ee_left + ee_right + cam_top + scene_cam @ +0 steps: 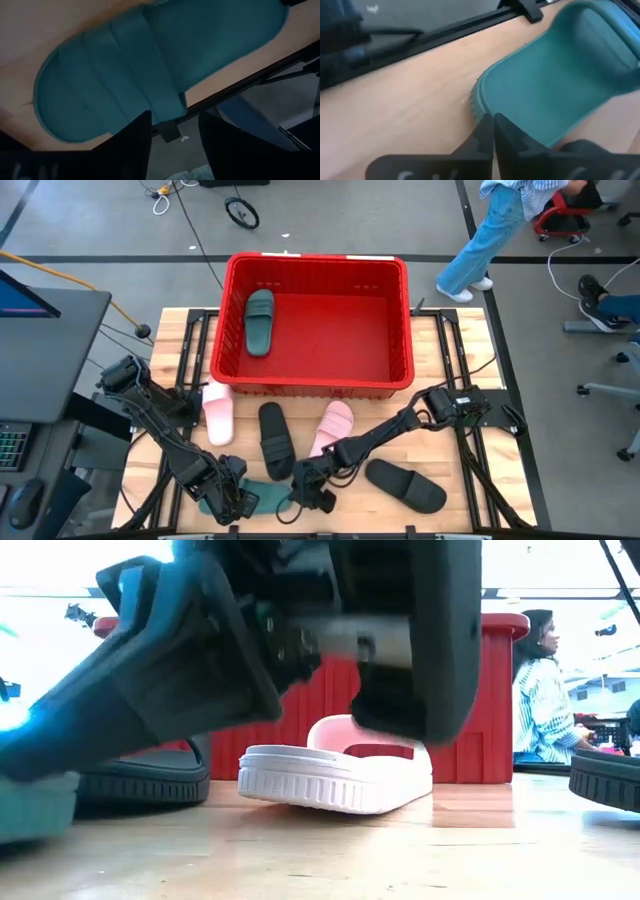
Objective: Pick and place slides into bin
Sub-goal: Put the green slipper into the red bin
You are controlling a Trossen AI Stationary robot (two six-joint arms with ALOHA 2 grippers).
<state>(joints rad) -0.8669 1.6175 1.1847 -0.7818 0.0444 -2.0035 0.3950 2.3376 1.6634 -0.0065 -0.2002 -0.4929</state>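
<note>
A dark green slide (258, 498) lies flat on the wooden table at its near edge, sole down. My left gripper (172, 135) hangs open over the slide's near side, by the strap (145, 75). My right gripper (492, 127) is shut at the slide's strapless end, coming from the right. The red bin (315, 385) stands at the far side with another green slide (259, 322) lying in it. Two pink slides (218, 415) (333, 428) and two black slides (275, 440) (405, 485) lie on the table in front of the bin. My left gripper's fingers (137, 137) stand apart beside the strap's edge; I cannot tell whether they touch the slide. My right gripper's shut fingertips (485, 130) meet the rim (477, 107) of the green slide's strapless end, slanting down from the table's right. Nothing shows between them. The slide rests flat on the table.
The table's near edge and its frame (240, 85) run right under the green slide. The black slide (150, 780) and pink slide (340, 775) lie between my grippers and the bin's wall (480, 700). People (545, 700) are in the room beyond the table.
</note>
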